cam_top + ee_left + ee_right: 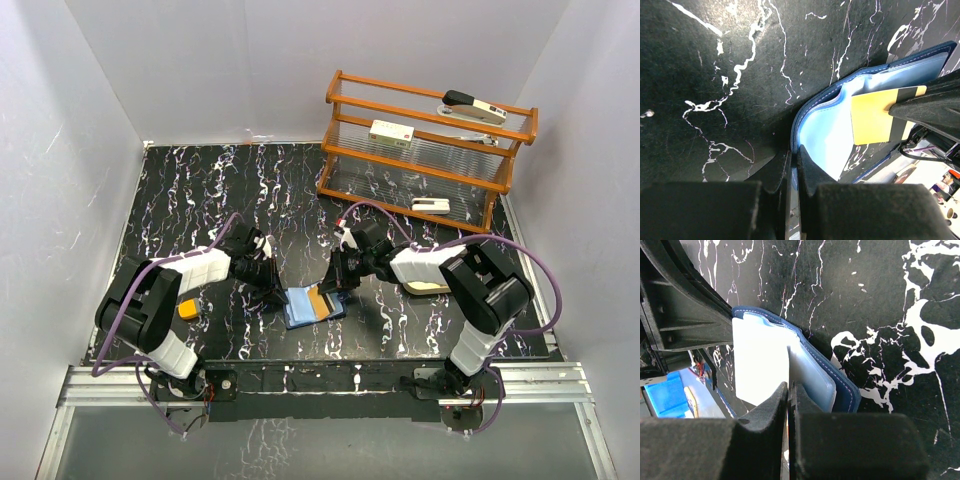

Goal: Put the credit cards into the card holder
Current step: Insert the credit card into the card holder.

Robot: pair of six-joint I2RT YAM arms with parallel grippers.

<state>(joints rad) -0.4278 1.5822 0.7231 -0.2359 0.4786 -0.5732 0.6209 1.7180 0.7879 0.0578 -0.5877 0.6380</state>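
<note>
The wallet [300, 307] lies open on the desk [200, 190], near the middle, between both arms. The left claw [794, 159] is clamped on the wallet's left edge; judge this as an anchor that stops sliding and holds the pocket open. The right claw [789, 390] is clamped on one card [872, 120], presented edge-first and apparently partly inside a pocket. Count: one wallet, one card in view, two claws. The small orange item [188, 310] beside the left arm is not another card.

Wooden rack [331, 101] with white devices [390, 131], beige tray [426, 288], orange object [188, 310], black marbled mat [200, 190]
</note>
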